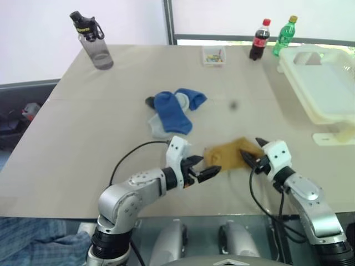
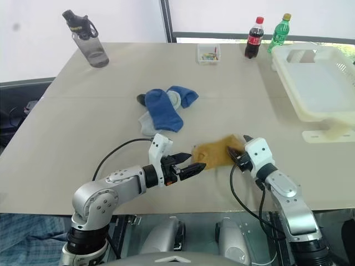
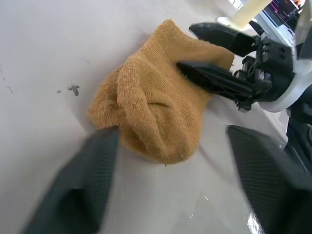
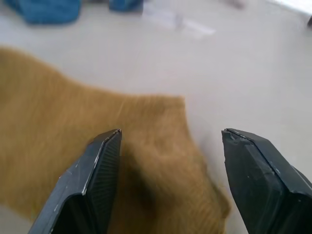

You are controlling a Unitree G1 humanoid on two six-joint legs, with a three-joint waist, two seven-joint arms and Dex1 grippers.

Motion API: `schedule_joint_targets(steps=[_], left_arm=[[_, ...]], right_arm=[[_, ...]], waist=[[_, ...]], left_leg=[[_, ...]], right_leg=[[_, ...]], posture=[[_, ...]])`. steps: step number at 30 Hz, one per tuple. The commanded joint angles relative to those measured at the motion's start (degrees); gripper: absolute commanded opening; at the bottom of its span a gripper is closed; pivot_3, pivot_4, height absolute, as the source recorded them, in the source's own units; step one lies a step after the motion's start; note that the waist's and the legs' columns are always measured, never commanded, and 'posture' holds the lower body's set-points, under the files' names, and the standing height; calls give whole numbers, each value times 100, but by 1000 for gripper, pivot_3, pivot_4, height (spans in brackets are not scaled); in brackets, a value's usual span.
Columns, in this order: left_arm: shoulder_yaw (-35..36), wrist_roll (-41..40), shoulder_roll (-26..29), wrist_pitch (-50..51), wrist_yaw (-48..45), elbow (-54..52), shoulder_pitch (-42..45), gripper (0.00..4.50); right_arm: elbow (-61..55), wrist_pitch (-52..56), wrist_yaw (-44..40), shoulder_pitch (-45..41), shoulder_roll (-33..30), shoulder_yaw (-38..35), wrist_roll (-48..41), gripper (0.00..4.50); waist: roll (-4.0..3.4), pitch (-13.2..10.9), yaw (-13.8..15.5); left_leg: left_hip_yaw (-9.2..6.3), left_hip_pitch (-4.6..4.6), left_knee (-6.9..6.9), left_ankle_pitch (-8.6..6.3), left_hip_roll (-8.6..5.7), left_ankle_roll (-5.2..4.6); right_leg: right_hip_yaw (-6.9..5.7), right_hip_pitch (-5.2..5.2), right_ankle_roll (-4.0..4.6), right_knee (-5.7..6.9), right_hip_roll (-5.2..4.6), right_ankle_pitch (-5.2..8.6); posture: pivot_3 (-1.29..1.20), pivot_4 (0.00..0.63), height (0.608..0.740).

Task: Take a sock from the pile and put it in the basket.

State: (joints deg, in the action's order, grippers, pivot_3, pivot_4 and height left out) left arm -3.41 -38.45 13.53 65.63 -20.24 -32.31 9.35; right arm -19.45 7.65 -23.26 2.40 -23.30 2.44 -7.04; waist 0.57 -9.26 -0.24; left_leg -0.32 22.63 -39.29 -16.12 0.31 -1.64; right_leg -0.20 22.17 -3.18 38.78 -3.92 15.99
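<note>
Near edge, between grippers: sock (image 1: 230, 152), mustard, lay crumpled on table (image 1: 83, 138), apart from pile and well short of basket.
Left gripper (image 1: 213, 172): pointed at sock's near-left end; fingers spread wide, pinching nothing, sock just ahead of the tips.
Right gripper (image 1: 250, 149): met sock from the other end; fingers spread, one lying over the knit, the other past its edge; nothing pinched yet.
Step in hand: judged to be a pickup by the right gripper, the one nearer basket.
Doing it well: would call for sliding the lower finger under a thick fold, not the thin hem; closing fully before lifting; keeping the left gripper clear so the tips would not clash.
Risk: could snag one loose layer only and let the rest drag or drop on the way right.
Mid table: pile (image 1: 172, 111) lay untouched behind sock.
Far right: basket (image 1: 297, 91) stood with no sock seen inside; loose white plastic piece (image 1: 333, 136) lay just beside its near corner.
Far edge: water bottle (image 1: 94, 41) at left, clear box (image 1: 213, 55) in the middle, cola bottle (image 1: 259, 40) and green bottle (image 1: 284, 35) by basket.
Count, socks: one mustard; two blue in pile; grey beneath, number could not be told.
Count, rest: two grippers, one basket, three bottles, one box.
</note>
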Motion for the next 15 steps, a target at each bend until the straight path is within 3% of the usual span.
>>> schedule_joint_targets(steps=[1,15], left_arm=[[30,-84,-40,-95,56,-131,-1,4422],[945,-401,-394,713,647,708,229,4422]], right_arm=[[-311,-366,37,25,151,34,16,3391],[48,243,-197,-27,-4,561,598,3391]], waist=[[0,0,-5],[0,0,-16]], left_leg=[[0,0,0,0,0,0],[-6,-1,0,0,-1,-1]], right_leg=[[0,0,0,0,0,0],[-6,-1,0,0,0,0]], posture=[[0,150,740],[0,150,740]])
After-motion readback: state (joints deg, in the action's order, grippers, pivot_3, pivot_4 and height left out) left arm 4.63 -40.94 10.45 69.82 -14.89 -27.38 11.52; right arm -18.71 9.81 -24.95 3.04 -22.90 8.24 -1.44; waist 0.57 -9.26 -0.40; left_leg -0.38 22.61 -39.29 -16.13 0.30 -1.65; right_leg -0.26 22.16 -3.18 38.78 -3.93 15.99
